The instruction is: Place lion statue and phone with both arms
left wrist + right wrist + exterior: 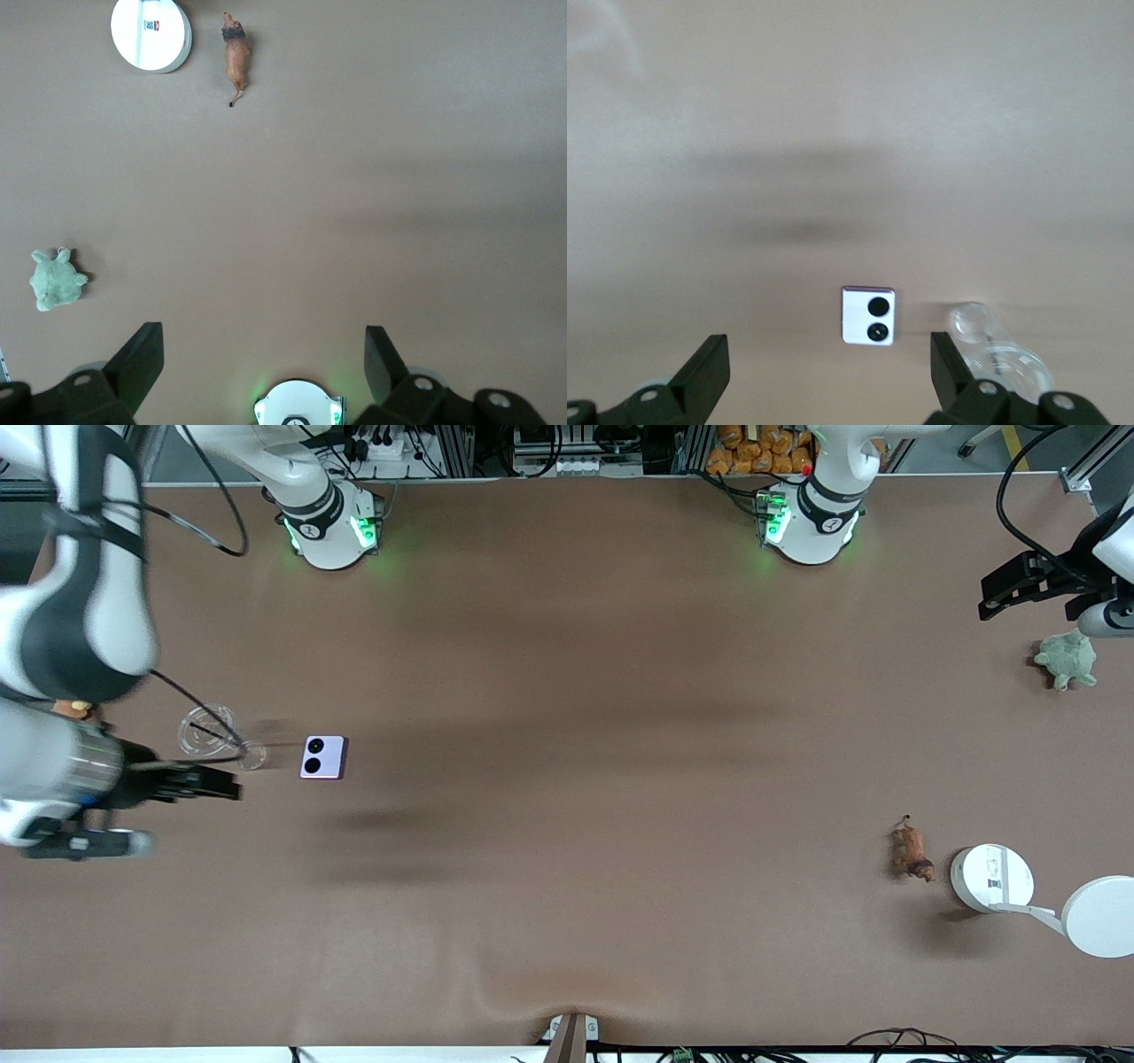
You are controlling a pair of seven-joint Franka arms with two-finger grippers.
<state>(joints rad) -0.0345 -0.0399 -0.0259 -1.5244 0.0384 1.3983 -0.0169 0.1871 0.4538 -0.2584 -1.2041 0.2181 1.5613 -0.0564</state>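
Brown table (567,921), flat, taking up nearly the whole front view; both arm bases are standing along its farthest edge.

Item 1. White round disc (991,878), with a second white disc (1101,916) joined to it by a short arm, is sitting nearest the front camera at the left arm's end of the table.

Item 2. Lion (912,853), small and brown with a darker head, is lying on the bare table just beside the first disc, toward the table's middle. Nothing is touching it.

Item 3. Right gripper (232,784), fingers spread wide and holding nothing, is hanging over the right arm's end of the table, near the glass and the phone.

Item 4. Phone (322,757), lavender, folded, two black camera circles facing up, is lying flat and untouched beside the glass.

Item 5. Clear glass (213,737) is standing upright between the phone and the table's edge.

Item 6. Green plush (1067,658) is resting farther from the camera than the lion, well apart from it.

Item 7. Left gripper (992,600), fingers spread wide and empty, is hovering over the table's edge by the plush.
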